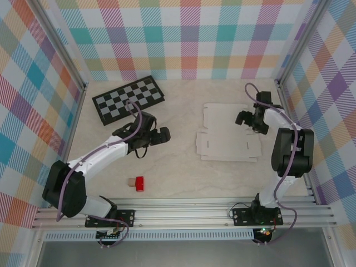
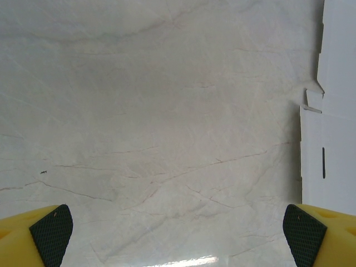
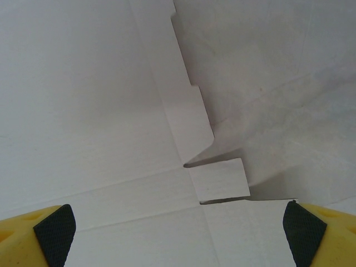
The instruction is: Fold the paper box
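The paper box (image 1: 227,133) lies flat and unfolded on the table right of centre, a white die-cut sheet with flaps and tabs. My right gripper (image 1: 243,117) hovers over its right edge, open; in the right wrist view the sheet (image 3: 83,111) spreads under the wide-apart pads (image 3: 54,231), with a small tab (image 3: 219,179) between them. My left gripper (image 1: 162,135) is open over bare table, left of the sheet. In the left wrist view the sheet's left edge (image 2: 334,111) shows at the right, beyond the spread pads (image 2: 51,233), nothing between them.
A black-and-grey checkerboard (image 1: 128,99) lies at the back left. A small red block (image 1: 139,183) with a tan block (image 1: 132,182) beside it sits near the front, left of centre. Checked walls enclose the table on three sides.
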